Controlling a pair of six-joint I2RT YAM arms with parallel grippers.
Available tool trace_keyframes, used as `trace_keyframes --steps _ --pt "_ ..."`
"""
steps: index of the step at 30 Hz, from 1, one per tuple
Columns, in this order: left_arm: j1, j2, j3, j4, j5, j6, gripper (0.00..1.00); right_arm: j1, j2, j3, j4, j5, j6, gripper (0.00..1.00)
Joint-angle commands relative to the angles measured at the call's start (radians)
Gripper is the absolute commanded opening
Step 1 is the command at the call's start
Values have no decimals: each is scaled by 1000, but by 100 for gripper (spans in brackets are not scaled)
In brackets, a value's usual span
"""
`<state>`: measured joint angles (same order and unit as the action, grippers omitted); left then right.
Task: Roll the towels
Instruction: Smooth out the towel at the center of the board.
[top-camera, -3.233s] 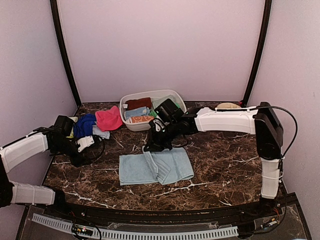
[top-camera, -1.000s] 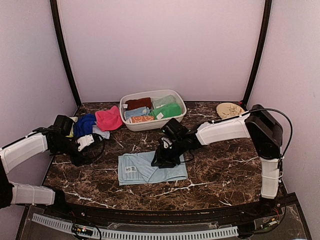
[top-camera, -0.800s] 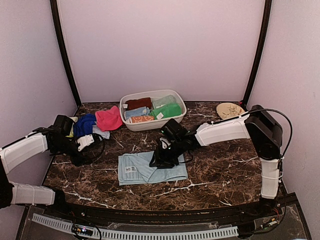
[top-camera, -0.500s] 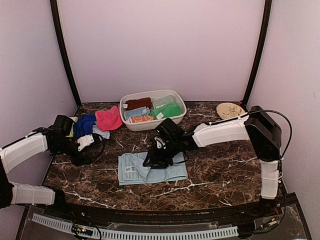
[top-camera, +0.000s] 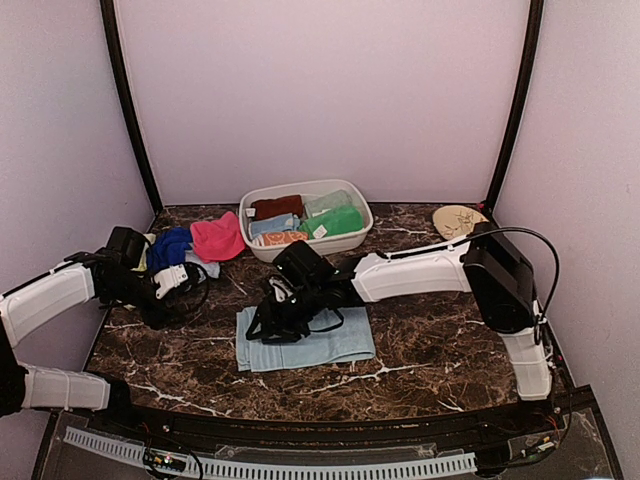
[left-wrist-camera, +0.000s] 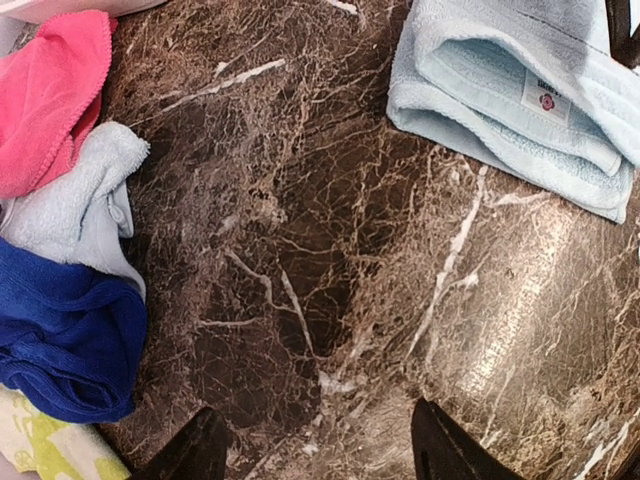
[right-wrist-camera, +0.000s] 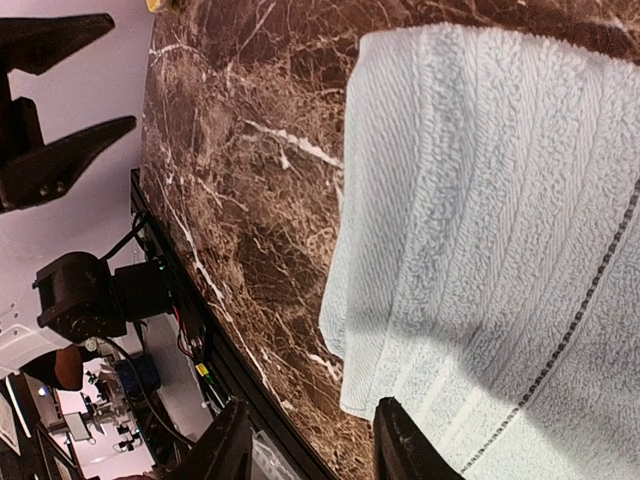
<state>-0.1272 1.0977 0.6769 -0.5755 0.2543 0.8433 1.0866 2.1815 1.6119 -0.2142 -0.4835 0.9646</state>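
You have soft, even light from overhead, and the top view is slightly soft but readable, with no harsh shadows. In your left wrist view the glossy desk (left-wrist-camera: 300, 250) shows a pale glare toward the lower right. In your right wrist view a grey shadow crosses the pale blue towel (right-wrist-camera: 480, 200) at the lower right, and its weave stays sharp.

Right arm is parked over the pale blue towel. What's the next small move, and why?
Probably lower the right tool onto the left end of the pale blue towel and pinch that edge. The towel lies flat and folded, not yet rolled. The right wrist view shows open jaws just above that end with nothing between them, so a grip there would likely start the roll.
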Motion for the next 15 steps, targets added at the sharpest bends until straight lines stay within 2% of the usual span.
trace_keyframes --steps 1,7,11,12,15 --pt "4 11 67 -14 64 -44 66 0 1 38 -46 -25 -45 41" --pt "-23 86 158 76 187 -222 66 -95 -159 -58 -47 23 -66 37" --pt "-206 201 229 105 133 -331 67 -167 -257 -153 -85 80 -98 34" --pt "-248 229 237 120 128 -351 70 -183 -274 -176 -104 99 -111 34" --pt "-334 322 263 168 115 -403 72 -230 -327 -268 -95 130 -122 33"
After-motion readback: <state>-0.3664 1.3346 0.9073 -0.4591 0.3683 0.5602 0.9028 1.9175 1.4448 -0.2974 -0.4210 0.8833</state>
